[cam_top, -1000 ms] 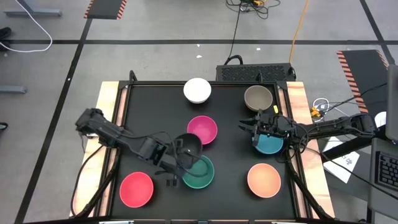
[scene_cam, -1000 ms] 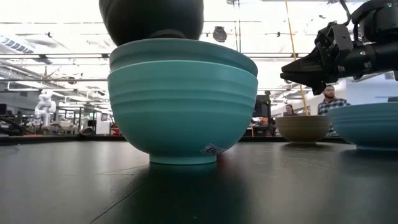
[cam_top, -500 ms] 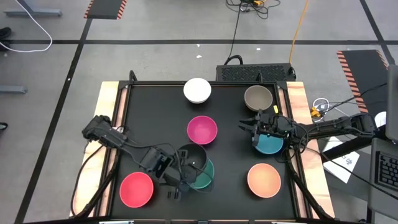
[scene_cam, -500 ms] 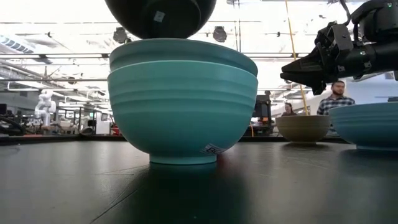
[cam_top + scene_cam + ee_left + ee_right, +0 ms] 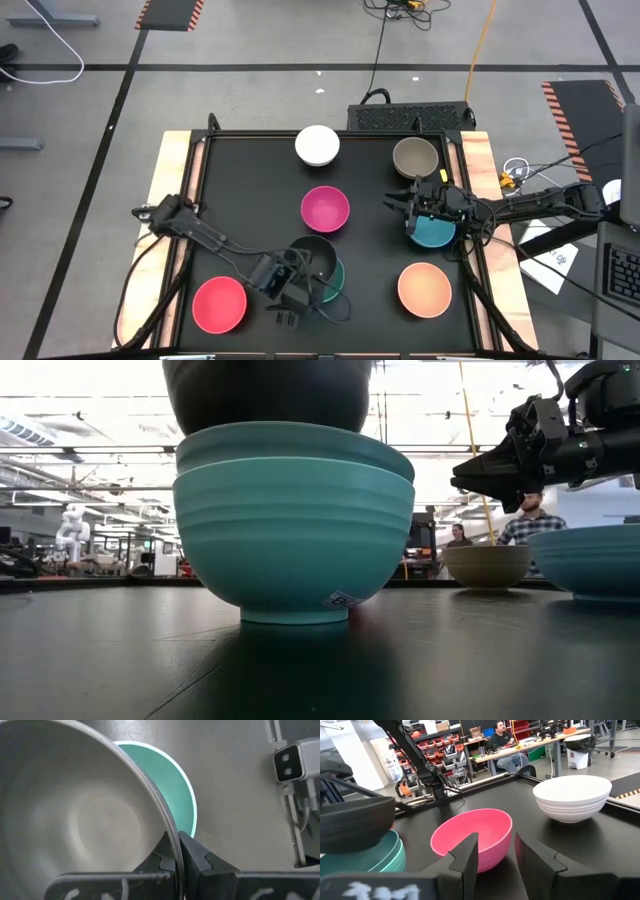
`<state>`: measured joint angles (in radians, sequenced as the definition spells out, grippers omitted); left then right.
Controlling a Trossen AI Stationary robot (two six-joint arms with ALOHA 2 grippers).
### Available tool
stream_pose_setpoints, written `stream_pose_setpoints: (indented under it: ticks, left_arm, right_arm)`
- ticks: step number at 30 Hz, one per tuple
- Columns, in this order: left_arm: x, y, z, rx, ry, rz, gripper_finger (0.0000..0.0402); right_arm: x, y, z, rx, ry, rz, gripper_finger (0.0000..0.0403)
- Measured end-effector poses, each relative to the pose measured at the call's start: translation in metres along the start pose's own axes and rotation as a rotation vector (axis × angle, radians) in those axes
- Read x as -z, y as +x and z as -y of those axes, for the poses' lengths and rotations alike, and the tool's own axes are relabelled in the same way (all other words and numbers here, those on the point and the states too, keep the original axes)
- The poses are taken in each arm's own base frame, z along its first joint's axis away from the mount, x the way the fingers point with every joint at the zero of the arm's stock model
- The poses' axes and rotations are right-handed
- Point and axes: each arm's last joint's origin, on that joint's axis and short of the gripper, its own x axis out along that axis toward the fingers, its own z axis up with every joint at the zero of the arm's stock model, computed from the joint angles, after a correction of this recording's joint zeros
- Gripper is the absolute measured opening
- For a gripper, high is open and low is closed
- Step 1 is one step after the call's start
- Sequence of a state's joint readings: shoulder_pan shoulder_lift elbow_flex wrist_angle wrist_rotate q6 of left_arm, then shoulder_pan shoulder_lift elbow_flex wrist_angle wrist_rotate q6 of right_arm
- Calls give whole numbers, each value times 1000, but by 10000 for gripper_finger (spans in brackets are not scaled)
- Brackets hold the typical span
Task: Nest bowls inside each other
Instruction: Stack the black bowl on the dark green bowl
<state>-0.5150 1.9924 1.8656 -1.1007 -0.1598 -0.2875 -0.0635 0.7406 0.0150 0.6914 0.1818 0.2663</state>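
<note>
**A:** Black tabletop (image 5: 230, 180), bowls spread over it. Where was the black bowl (image 5: 312, 256) against the stack?

**B:** Directly over the green bowl (image 5: 333, 283), which sat in a turquoise one (image 5: 295, 535). Low view had its bottom dipped into the green rim, slightly off to one side, so not seated yet by my read.

**A:** Left gripper (image 5: 176, 854)?

**B:** Clenched on the black bowl's rim, one finger inside, one outside. It came at the stack from the red bowl (image 5: 219, 305) side, so the bowl lay ahead of the fingers, toward table centre.

**A:** So next move was mostly down?

**B:** Probably down plus a small nudge to centre it, then let go.

**A:** Right gripper (image 5: 407, 201)?

**B:** Fingers parted, empty, hovering just beside the blue bowl (image 5: 434, 232), pointing at the magenta bowl (image 5: 472, 838). Well apart from the stack; left arm was clearly nearer.
</note>
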Motion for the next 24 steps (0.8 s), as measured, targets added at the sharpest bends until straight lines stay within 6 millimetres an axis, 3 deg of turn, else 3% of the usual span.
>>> stream_pose_setpoints:
  ticks: [11, 24]
  left_arm:
    - [-2, 0, -4, -11, 8, 12, 4]
    - [-6, 37, 1, 39, 36, -44, 4]
  right_arm:
    - [0, 0, 0, 0, 2, 0, 121]
    - [1, 0, 0, 2, 0, -7, 121]
